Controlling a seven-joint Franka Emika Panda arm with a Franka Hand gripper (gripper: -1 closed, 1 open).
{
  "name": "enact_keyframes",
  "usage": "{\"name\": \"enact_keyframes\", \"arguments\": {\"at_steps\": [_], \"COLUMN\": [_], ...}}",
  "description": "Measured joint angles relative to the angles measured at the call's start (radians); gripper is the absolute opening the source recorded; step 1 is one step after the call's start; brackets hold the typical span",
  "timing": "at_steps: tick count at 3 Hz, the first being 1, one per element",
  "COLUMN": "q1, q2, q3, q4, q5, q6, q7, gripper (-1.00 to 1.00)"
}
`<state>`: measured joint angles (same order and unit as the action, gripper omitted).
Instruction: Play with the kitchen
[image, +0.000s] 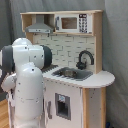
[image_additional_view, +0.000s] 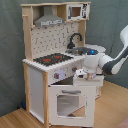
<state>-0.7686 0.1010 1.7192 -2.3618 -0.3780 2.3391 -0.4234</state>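
Kitchen (image_additional_view: 50, 65): stood upright on a wooden floor (image_additional_view: 15, 120) against a grey backdrop (image_additional_view: 10, 50); it is seen in both exterior views.
Stovetop (image_additional_view: 52, 59): set in the worktop at the second exterior view's left, black with red rings.
Sink (image: 72, 73): recessed beside the stovetop, with the black faucet (image: 85, 57) arched over it.
Hood (image: 40, 27): mounted above the stovetop, as in a real kitchen.
Microwave (image: 75, 22): built into the top shelf, above the sink.
Oven door (image_additional_view: 70, 102): partly open below the stovetop, its window faced outward.
Arm (image_additional_view: 107, 62): reached in from the second exterior view's right, the wrist brought low to the front panel beside the oven, probably so a knob or door can be worked.
Jaws (image_additional_view: 84, 76): pointed almost straight down; it cannot be told how far they are parted or whether anything is held.
Obstruction: in the first exterior view the arm's white body (image: 27, 80) is placed before the stovetop side, so that part is hidden.
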Motion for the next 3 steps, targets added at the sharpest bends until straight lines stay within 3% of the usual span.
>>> {"name": "enact_keyframes", "arguments": {"at_steps": [3], "q1": [0.121], "q2": [0.000], "q3": [0.015], "q4": [0.000], "q5": [0.090], "q6": [-0.049], "q7": [0.265], "gripper": [-1.00]}}
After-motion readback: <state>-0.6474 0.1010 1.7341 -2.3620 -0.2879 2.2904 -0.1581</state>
